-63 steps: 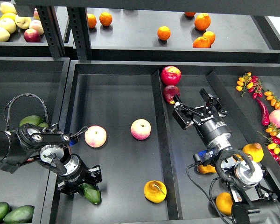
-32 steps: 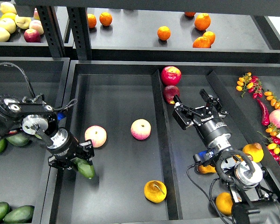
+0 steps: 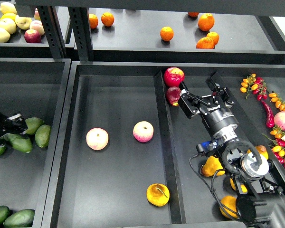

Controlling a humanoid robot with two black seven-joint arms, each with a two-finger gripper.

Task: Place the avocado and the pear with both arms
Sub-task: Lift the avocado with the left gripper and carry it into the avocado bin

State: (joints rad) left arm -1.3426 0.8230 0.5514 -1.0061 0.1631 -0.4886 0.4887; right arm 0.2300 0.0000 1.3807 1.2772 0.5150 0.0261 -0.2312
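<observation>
Dark metal trays fill the head view under a shelf (image 3: 133,35) strewn with oranges, and the middle tray (image 3: 118,95) holds two pink apples and one pear (image 3: 157,194) near its front edge. My right tool (image 3: 206,98) hovers with its fingers spread and empty, up in the right tray, the pear well behind it and across the divider (image 3: 165,156). My left tool (image 3: 7,124) shows only as a dark part at the left edge; whether it is open I cannot tell. Avocados lie just beside it in the left tray (image 3: 33,85). I cannot judge whether a fruit is in my left tool, so whether its step is to place one or to reach afresh stays open. Next, the right tool must pull back and cross the divider without clipping it; the red fruit (image 3: 174,76) just ahead crowds it, while the middle tray offers open floor.
</observation>
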